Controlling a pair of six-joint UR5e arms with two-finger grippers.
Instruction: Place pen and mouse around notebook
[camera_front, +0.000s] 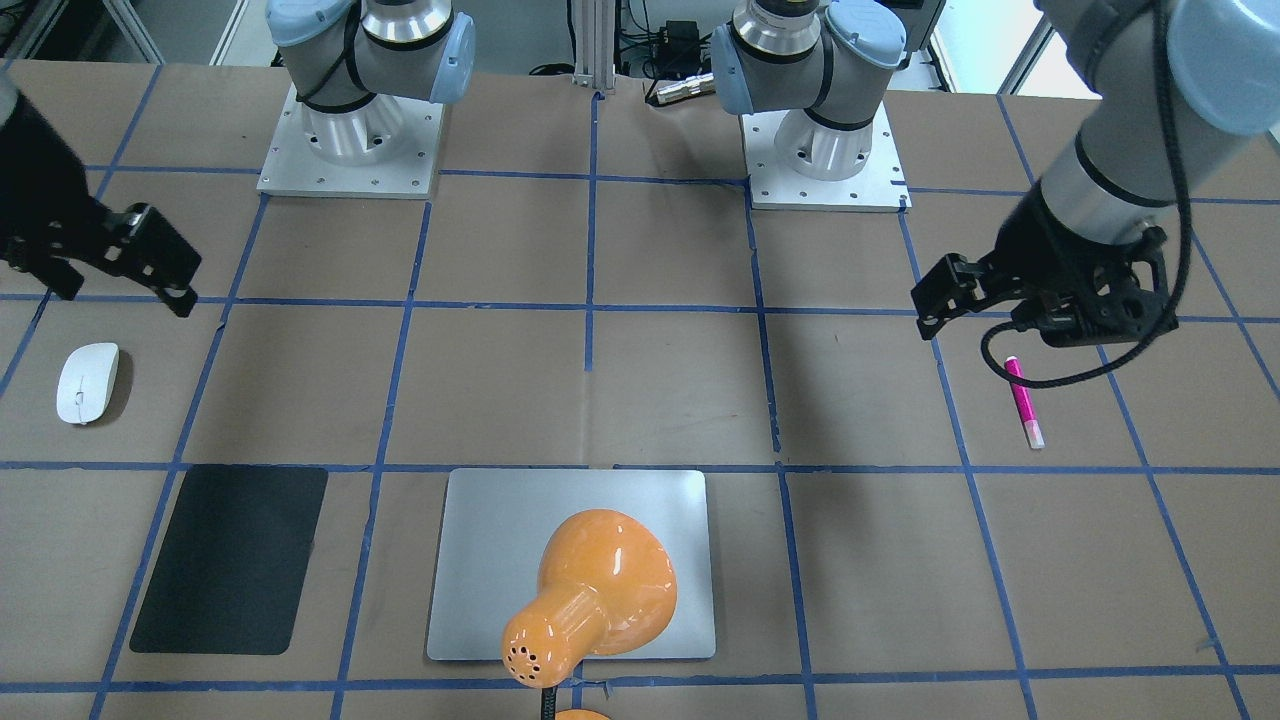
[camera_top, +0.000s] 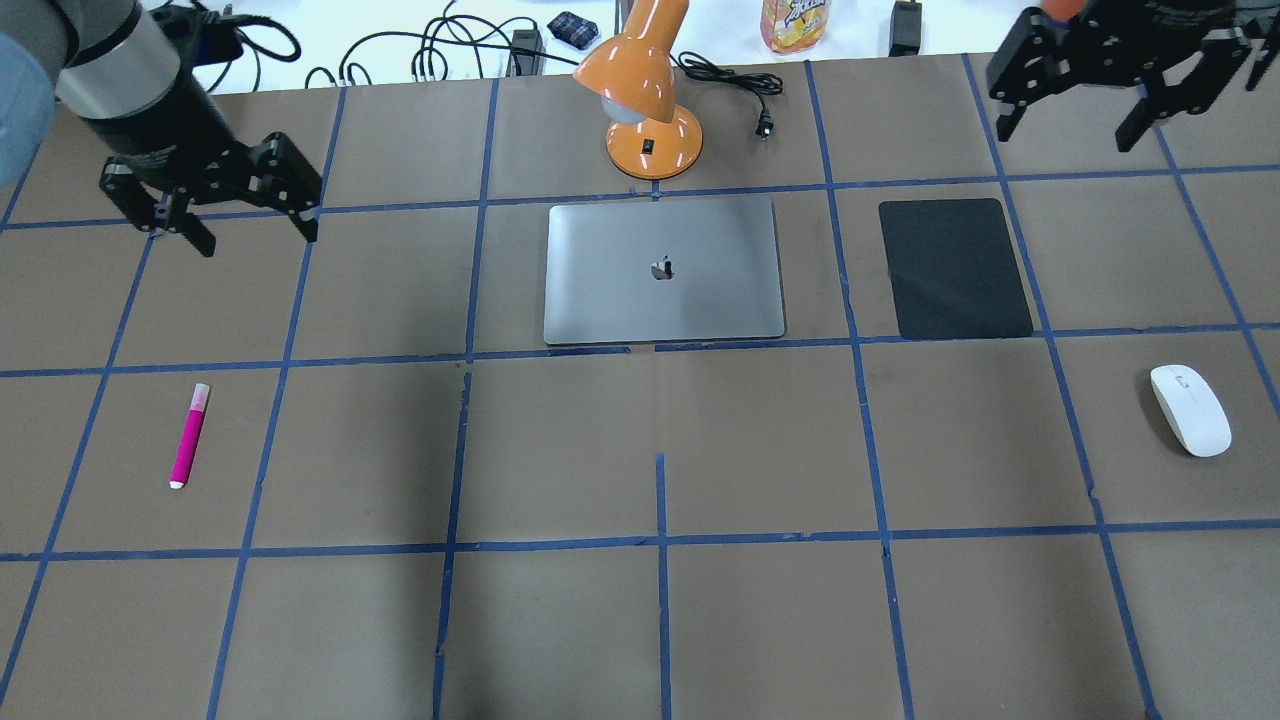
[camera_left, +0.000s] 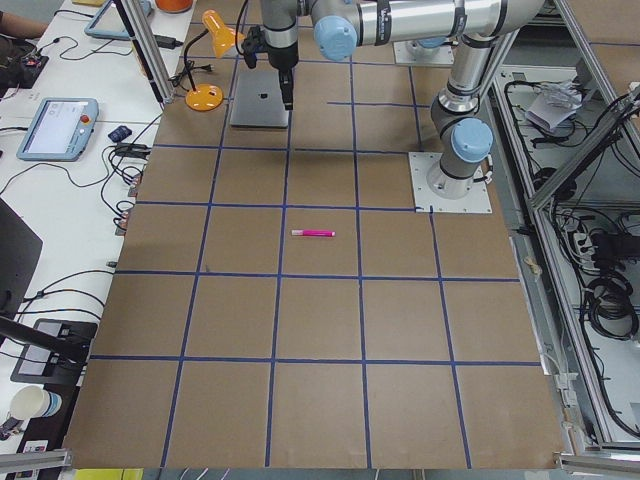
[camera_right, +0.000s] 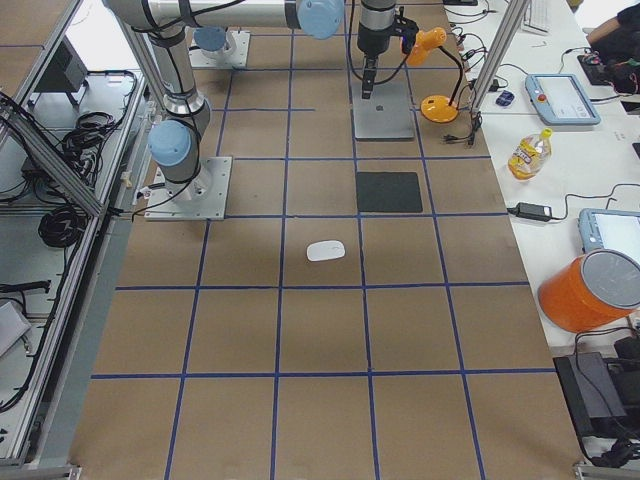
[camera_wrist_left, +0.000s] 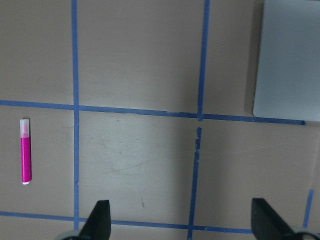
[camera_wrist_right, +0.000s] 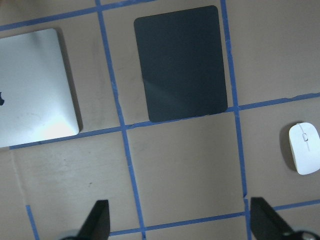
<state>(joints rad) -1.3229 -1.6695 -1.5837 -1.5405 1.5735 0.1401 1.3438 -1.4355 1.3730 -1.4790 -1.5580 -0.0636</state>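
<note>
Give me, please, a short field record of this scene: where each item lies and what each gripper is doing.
pen: flat on the table, far to the robot's left of the notebook, apart from it
mouse: on the table, far right, past the mat
notebook: closed, flat, centre; lamp base just beyond its far edge
mat: right of the notebook, with a gap between them
left gripper: open, empty, in the air beyond the pen
right gripper: open, empty, in the air beyond the mouse
task: neither item placed yet
</note>
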